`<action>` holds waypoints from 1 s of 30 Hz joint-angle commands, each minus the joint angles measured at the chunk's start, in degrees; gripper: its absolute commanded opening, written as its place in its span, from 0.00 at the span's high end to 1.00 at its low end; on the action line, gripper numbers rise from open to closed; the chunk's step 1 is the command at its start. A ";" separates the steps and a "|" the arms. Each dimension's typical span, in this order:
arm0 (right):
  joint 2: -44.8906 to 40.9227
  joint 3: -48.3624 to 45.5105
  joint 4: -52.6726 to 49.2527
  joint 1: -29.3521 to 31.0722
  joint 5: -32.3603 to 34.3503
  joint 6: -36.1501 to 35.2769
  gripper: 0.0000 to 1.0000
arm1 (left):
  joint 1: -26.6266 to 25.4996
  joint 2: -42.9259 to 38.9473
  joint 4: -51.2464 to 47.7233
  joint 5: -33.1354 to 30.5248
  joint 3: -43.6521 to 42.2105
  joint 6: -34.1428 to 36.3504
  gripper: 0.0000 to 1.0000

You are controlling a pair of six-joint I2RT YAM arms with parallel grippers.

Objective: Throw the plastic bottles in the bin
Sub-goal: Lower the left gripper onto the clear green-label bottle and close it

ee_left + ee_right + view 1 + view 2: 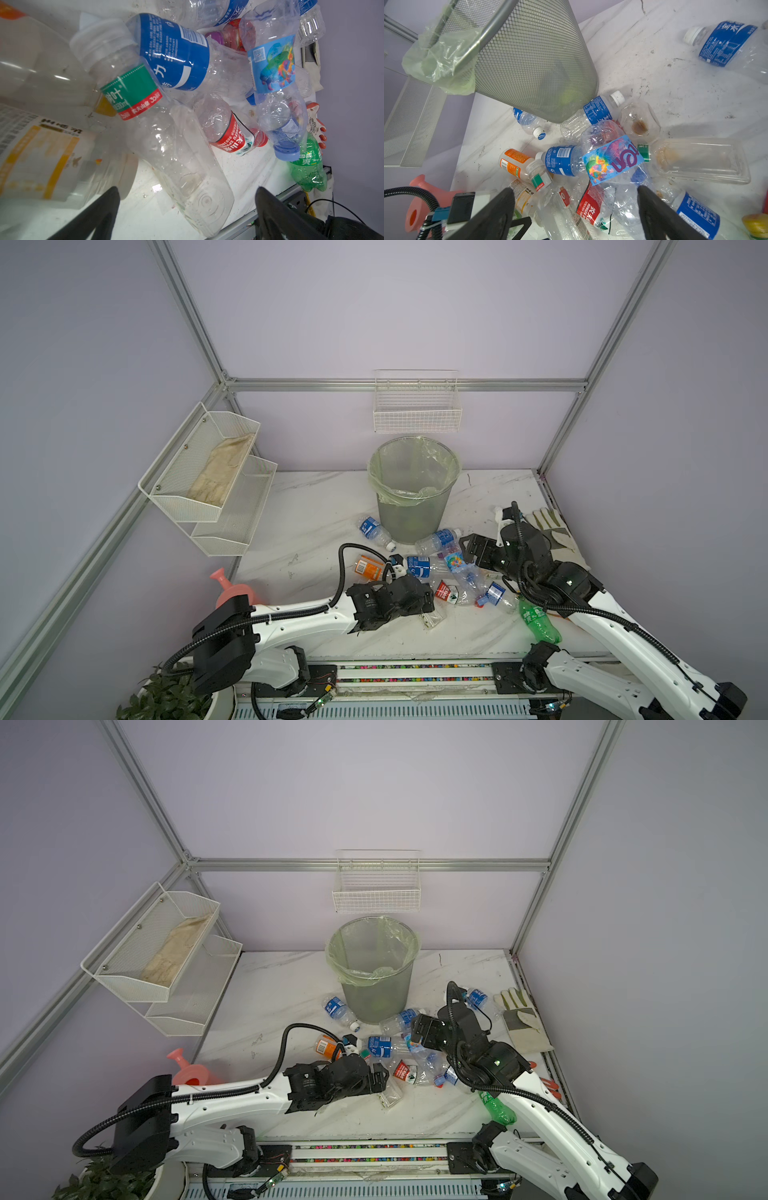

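- Heap of plastic bottles (417,566): all those in view lie on the marble-pattern tabletop (316,506), outside the bin (409,518), most piled just in front of it between the two arms.
- Container: the bin is round grey mesh with a pale green bag folded over the rim. It stands upright at the back middle of the tabletop, below a white wire basket (417,416) on the wall.
- Single items:
  - blue-label bottle (374,529), just left of the bin's foot
  - orange-label bottle (368,567), at the heap's left edge
  - red-label bottle (446,591) and bright-label bottle (454,562), in the middle of the heap
  - green bottle (538,620), at the front beside the right arm
- Left side: left hand (187,190) has its fingers spread wide, low at the heap's front. A clear square bottle (176,155) lies between them, with no contact visible.
- Right side: right hand (575,189) has its fingers spread wide over the heap's right part and grips nothing.
- Sundries:
  - white gloves (548,526), on the tabletop at right
  - two-tier rack (183,506), on the left wall, a tan cloth in its upper tier
  - pink watering can (226,585), at front left
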 commanded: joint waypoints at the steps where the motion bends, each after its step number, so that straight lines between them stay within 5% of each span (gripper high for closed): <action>1: -1.07 -0.87 0.62 0.08 0.25 0.40 0.06 | -0.54 2.85 4.06 0.24 5.99 -2.78 0.00; 30: -1.49 -2.89 1.34 0.05 2.01 -0.28 0.05 | -0.77 11.61 6.66 -0.94 6.59 -6.08 0.14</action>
